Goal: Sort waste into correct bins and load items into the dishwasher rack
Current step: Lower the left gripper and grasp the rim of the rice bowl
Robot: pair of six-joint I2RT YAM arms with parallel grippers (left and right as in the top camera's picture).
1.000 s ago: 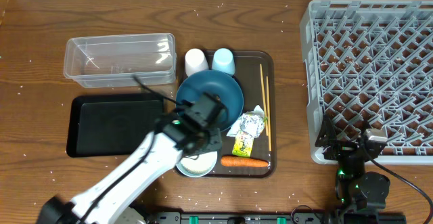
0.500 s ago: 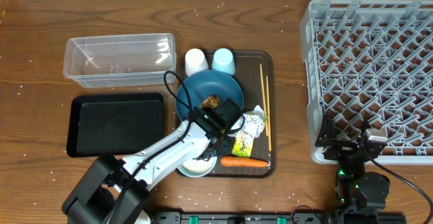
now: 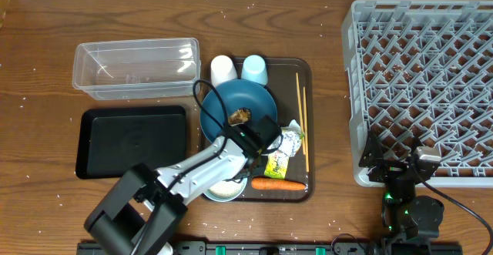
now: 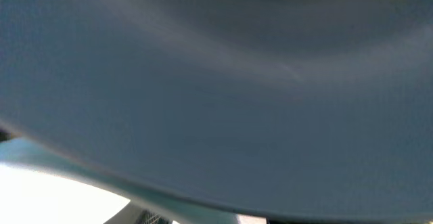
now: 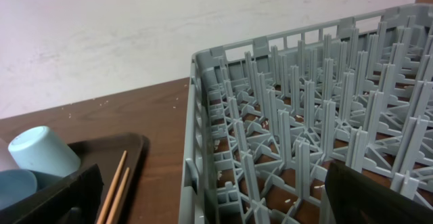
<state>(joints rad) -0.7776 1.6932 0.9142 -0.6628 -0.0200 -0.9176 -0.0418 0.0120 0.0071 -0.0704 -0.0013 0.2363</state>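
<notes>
The blue plate [image 3: 254, 101] sits on the brown serving tray [image 3: 308, 74] with a brown food lump [image 3: 239, 115] on it. My left gripper [image 3: 259, 136] is at the plate's near right rim. The plate [image 4: 216, 82] fills the left wrist view in a blur, and the jaws do not show. By that gripper lie the wrapper [image 3: 281, 149], the carrot [image 3: 278, 184] and the white bowl [image 3: 222, 189]. Chopsticks [image 3: 302, 120] lie along the tray's right side. My right gripper [image 5: 223, 207] stands open and empty at the near left corner of the dishwasher rack [image 3: 424, 85].
A white cup [image 3: 223, 69] and a light-blue cup [image 3: 255, 69] stand upside down at the tray's far edge. The clear tub [image 3: 135, 68] and the black tray [image 3: 131, 141] lie left of the serving tray. White specks dot the table.
My left arm has swung its elbow right and the gripper has come straight down at the plate's near right rim, uncovering the food lump. The right arm has not moved.
</notes>
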